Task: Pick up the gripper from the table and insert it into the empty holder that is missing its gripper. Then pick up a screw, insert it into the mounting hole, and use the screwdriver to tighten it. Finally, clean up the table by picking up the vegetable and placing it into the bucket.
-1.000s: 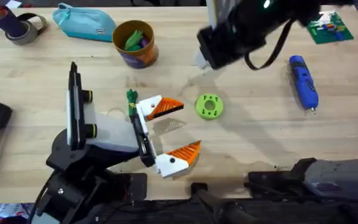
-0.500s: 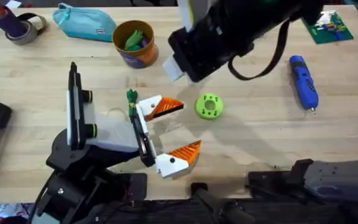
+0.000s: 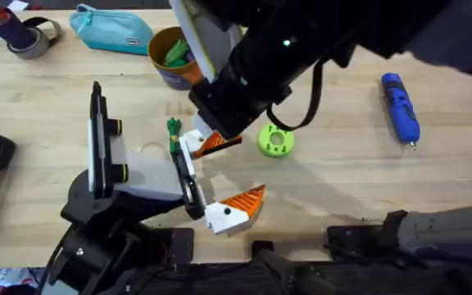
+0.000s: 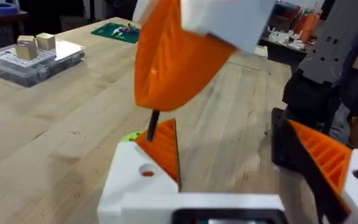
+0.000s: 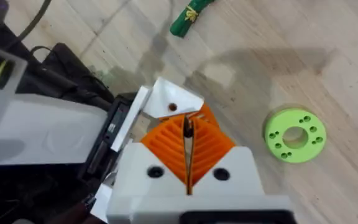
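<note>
Two grippers over a wooden table (image 3: 342, 172): left gripper (image 3: 229, 174) wide apart, right gripper (image 5: 188, 158) pressed together.

Light wooden table (image 3: 433, 176); cluttered workbench (image 4: 291, 37) behind it, dark floor at the corner

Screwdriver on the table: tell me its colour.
Bright blue; the screwdriver shows best in the overhead view.

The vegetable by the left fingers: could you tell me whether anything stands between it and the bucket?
Nothing lies on the table between the vegetable and the bucket, but the right arm, seen from overhead, covers the bucket's right side.
</note>
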`<state>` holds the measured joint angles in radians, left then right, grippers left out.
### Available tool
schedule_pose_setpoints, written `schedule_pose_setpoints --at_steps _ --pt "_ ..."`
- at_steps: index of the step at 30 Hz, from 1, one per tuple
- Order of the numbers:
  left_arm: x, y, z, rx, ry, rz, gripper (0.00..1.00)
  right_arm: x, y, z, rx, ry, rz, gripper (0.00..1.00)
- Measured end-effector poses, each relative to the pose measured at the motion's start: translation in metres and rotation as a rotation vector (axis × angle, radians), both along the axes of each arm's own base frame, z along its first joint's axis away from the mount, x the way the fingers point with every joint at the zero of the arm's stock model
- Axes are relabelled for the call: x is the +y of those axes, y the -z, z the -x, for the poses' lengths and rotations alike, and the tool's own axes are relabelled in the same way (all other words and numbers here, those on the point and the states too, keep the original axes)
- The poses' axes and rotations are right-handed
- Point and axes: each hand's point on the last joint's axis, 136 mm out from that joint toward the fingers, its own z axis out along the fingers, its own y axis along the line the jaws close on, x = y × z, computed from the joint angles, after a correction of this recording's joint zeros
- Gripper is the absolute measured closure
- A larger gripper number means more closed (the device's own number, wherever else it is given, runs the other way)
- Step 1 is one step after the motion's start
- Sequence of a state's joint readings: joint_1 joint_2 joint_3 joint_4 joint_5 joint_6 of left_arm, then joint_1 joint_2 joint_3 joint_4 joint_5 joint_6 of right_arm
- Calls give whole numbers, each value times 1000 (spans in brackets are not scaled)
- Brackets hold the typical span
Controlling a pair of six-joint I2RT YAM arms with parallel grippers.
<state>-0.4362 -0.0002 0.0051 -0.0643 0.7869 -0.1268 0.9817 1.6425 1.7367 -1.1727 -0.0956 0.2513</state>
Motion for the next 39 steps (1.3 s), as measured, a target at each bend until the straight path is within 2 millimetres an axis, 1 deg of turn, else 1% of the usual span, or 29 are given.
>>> schedule_pose_setpoints --at_steps 11,22,27,33,39 --pt "0 0 0 0 -1 0 10 5 0 0 -9 -41 -11 995" --pt "0 0 0 0 -1 0 10 9 1 6 5 -95 -24 995" --pt "0 0 0 0 -1 0 10 11 5 6 13 -99 -15 995" --pt "0 0 0 1 -1 0 10 15 16 4 32 -101 4 995" --pt "0 0 0 1 -1 0 10 15 17 4 30 -112 6 995"
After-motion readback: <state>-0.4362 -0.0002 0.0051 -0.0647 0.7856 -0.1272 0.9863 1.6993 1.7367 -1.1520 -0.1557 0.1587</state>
